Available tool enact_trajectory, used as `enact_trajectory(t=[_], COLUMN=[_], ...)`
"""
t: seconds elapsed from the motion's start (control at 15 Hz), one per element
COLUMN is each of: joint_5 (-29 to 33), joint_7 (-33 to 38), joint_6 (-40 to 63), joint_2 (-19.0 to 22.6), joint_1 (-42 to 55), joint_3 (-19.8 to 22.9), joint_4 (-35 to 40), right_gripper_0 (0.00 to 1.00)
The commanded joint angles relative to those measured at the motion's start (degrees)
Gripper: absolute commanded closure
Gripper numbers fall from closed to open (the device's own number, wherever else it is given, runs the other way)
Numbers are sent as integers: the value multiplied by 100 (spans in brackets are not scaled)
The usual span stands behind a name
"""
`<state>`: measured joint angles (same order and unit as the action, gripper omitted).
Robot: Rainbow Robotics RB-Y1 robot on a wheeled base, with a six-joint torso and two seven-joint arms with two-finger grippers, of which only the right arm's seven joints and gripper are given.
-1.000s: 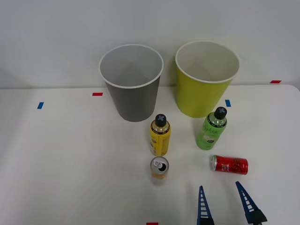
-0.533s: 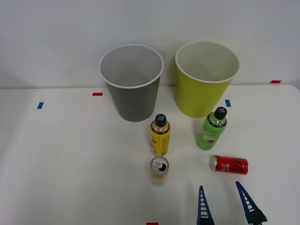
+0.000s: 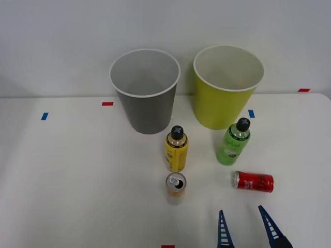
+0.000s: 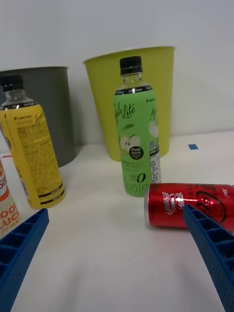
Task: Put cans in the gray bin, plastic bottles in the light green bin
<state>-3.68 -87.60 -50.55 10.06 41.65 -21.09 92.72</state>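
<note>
A red can [image 3: 253, 182] [image 4: 190, 205] lies on its side on the white table. An orange-yellow can [image 3: 176, 185] [image 4: 6, 207] stands upright to its left. Behind them stand a yellow bottle [image 3: 176, 149] [image 4: 30, 146] and a green bottle [image 3: 234, 142] [image 4: 138, 131], both black-capped. The gray bin [image 3: 146, 91] [image 4: 51, 107] and the light green bin [image 3: 226, 87] [image 4: 100, 97] stand at the back. My right gripper [image 3: 242, 212] [image 4: 117, 243] is open near the table's front edge, just in front of the red can, with nothing between its fingers.
Small red and blue tape marks [image 3: 107, 104] dot the table [image 3: 77, 181]. A pale wall rises right behind the bins. Open tabletop spreads to the left of the cans.
My right gripper has drawn back slightly toward the front edge. The cans, bottles and bins have not moved.
</note>
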Motion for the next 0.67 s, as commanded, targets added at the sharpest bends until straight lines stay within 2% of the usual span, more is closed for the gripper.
enact_trajectory(t=[0.07, 0.27, 0.4, 0.67], joint_5=[-344, -283, -318, -898], joint_7=[-117, -240, -240, -275], joint_6=[19, 986, 1988, 3781], joint_2=[22, 207, 374, 426], joint_1=[-78, 1, 115, 141], joint_3=[70, 431, 668, 1116], joint_4=[405, 1275, 1969, 3006], right_gripper_0=[5, 5, 5, 5])
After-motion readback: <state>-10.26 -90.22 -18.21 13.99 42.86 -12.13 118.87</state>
